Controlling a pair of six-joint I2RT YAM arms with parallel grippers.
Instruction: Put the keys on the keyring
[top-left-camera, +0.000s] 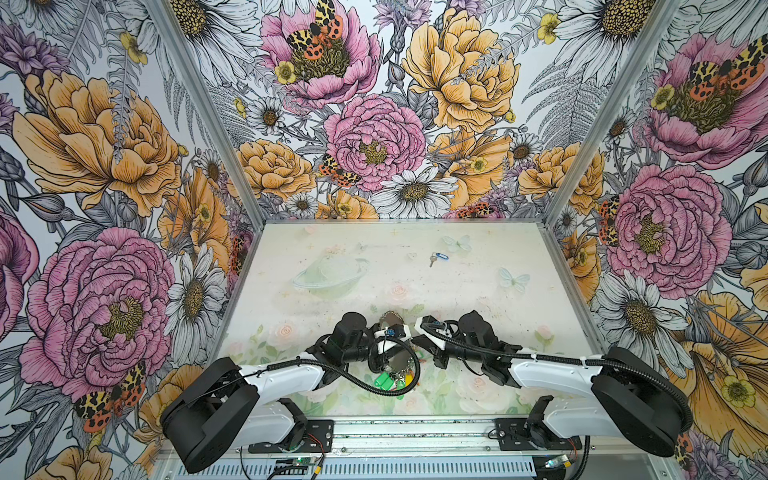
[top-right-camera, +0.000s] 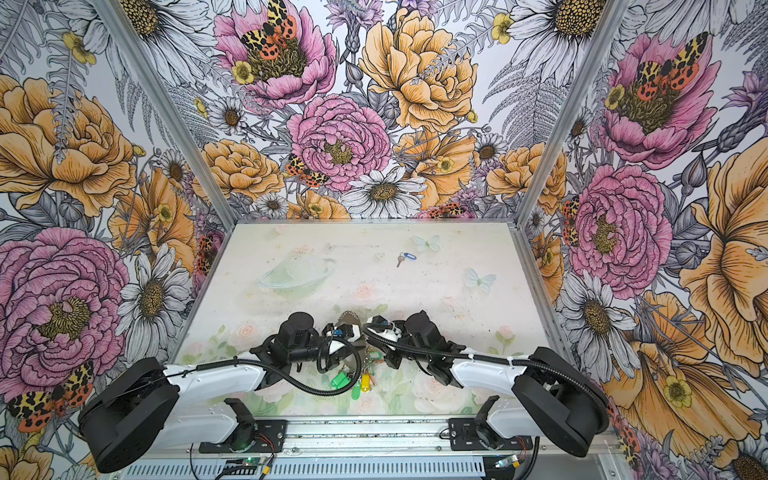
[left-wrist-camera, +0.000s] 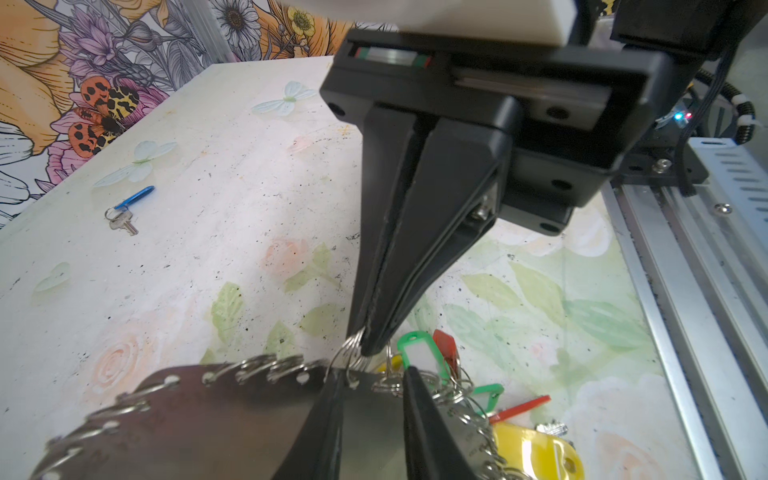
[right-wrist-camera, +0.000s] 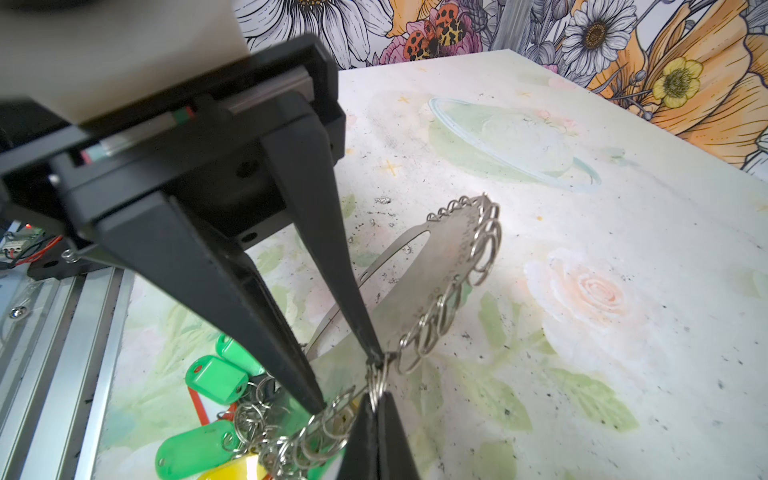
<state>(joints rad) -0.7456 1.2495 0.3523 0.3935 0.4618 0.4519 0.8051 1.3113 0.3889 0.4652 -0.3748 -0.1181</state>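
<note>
Presently: keys (top-left-camera: 438, 257), blue-tagged, flat on the table's (top-left-camera: 374, 270) far side, well apart from both arms. Keyring (right-wrist-camera: 449, 249) tilted, nearside. Right gripper (left-wrist-camera: 368, 347) pinches one wire ring (left-wrist-camera: 349, 353). Left gripper (right-wrist-camera: 347, 382) straddles the band; grip unclear.

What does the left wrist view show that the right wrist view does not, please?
Only the left wrist view shows the small silvery key with its blue oblong plastic tag, lying alone on the pale printed table, and the right gripper seen whole, shut on a small silver wire ring. Only the right wrist view shows the wide central hole of the flat brownish-grey oval keyring and the left gripper seen whole, its fingers apart. Both show the keyring's ring-lined edge, the green plastic tags and the yellow plastic tag.
</note>
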